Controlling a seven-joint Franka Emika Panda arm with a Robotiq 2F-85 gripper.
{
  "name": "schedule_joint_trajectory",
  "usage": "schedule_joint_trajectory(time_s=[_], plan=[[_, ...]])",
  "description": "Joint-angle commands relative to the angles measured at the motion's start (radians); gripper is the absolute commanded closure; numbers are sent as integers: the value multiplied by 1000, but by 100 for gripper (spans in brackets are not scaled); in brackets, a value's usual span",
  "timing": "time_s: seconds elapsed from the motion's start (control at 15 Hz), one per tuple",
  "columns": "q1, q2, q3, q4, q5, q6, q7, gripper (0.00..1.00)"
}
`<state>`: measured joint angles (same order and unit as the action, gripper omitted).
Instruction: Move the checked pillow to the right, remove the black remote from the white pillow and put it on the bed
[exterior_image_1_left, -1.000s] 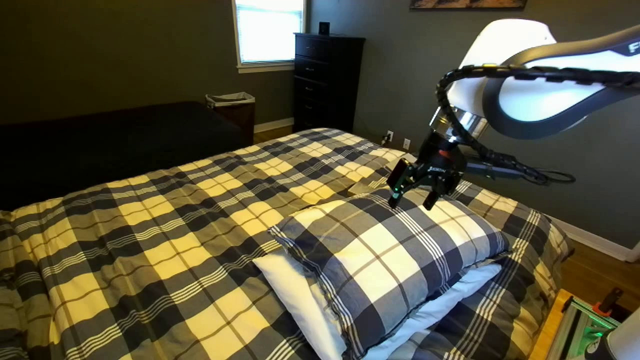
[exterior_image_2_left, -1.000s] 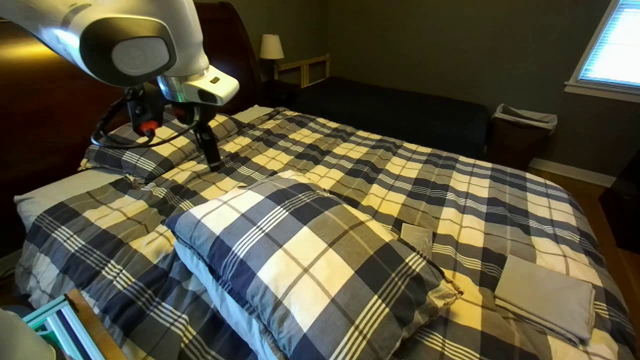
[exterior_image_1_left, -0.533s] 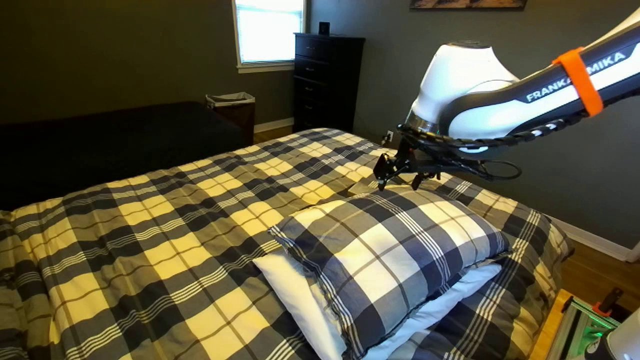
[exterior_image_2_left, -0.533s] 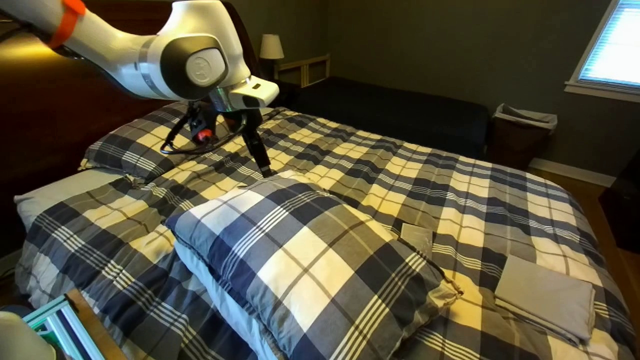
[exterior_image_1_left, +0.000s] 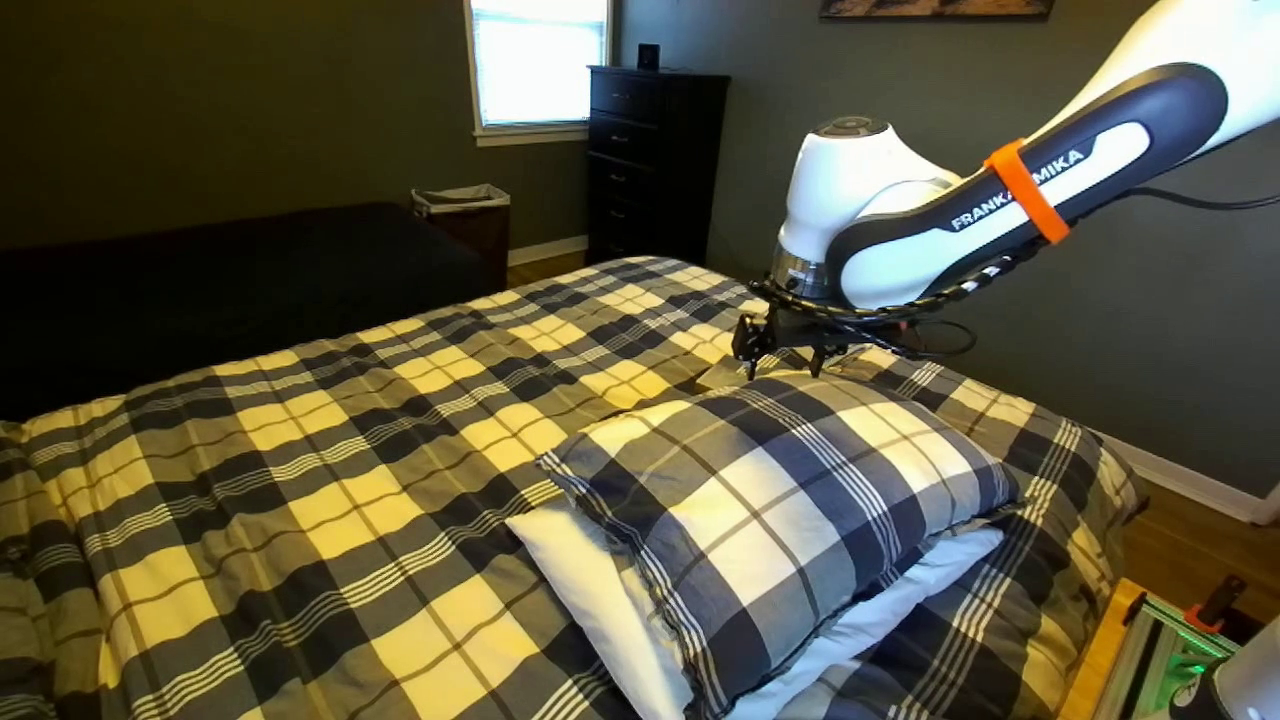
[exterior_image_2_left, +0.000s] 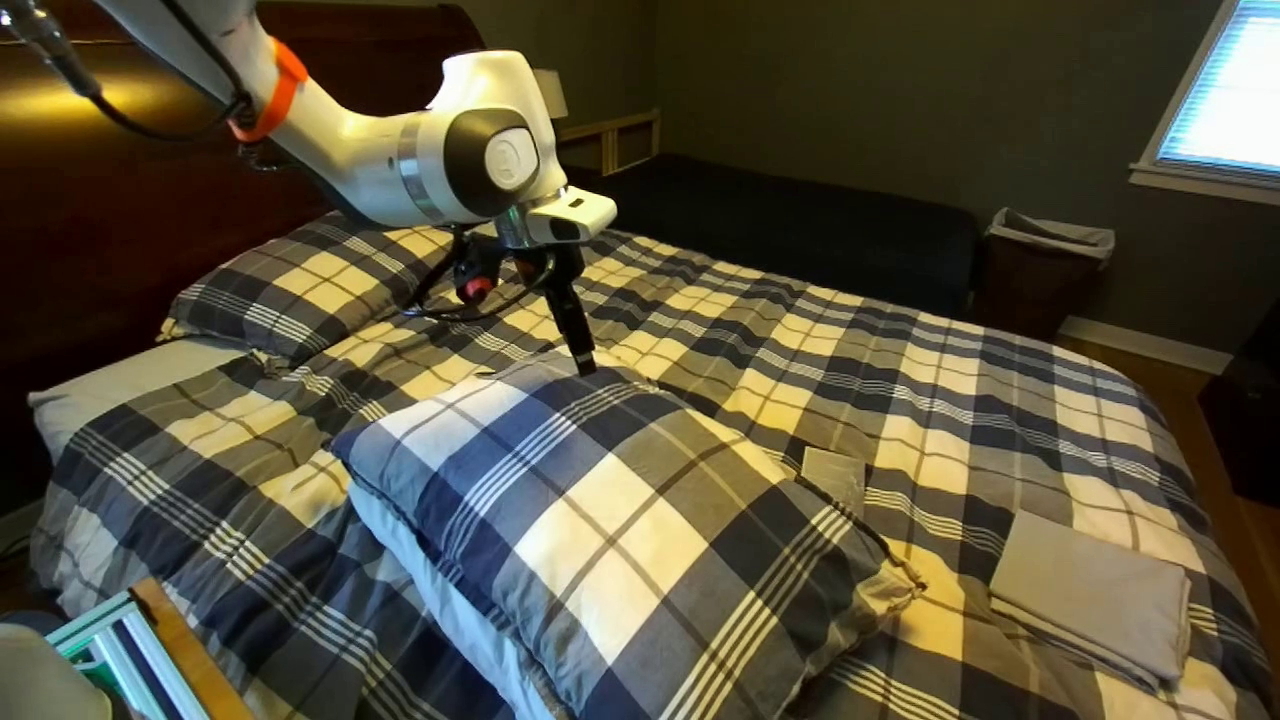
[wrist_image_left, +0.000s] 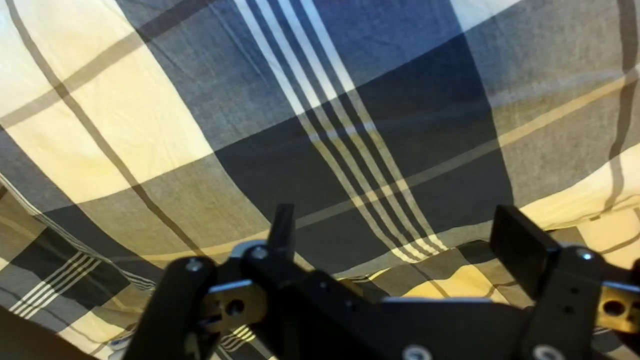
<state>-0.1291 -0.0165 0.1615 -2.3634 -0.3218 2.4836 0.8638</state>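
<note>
the step in hand looks to be the first: getting hold of the checked pillow (exterior_image_1_left: 780, 500) to shift it right. in an exterior view it lies broad face up on the white pillow (exterior_image_1_left: 605, 610), which peeks out at about eight o'clock and again between four and five; both rest on the bed (exterior_image_1_left: 300, 480). the gripper (exterior_image_1_left: 784, 370) hangs over the checked pillow, close to its twelve o'clock in both exterior views, jaws spread wide and pointing down, with nothing between them. whether it touches the top cannot be told from these angles. the next move calls for settling the jaws into the plump cover, pinching a fold, then dragging sideways. the black remote is out of sight, presumably underneath. the checked pillow is near square; in that same view i judge its longer axis to run from eight to two o'clock, one corner pointing just past six.
</note>
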Motion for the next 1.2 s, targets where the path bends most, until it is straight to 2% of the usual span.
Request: schedule_joint_trajectory(time_s=[0.0, 0.27, 0.6, 1.13], plan=[[57, -3, -56, 1, 1, -2, -2, 0], [64, 9, -61, 19, -2, -8, 6, 0], [68, 148, -135, 167, -50, -53, 114, 0], [137, 399, -243, 416, -29, -216, 109, 0]])
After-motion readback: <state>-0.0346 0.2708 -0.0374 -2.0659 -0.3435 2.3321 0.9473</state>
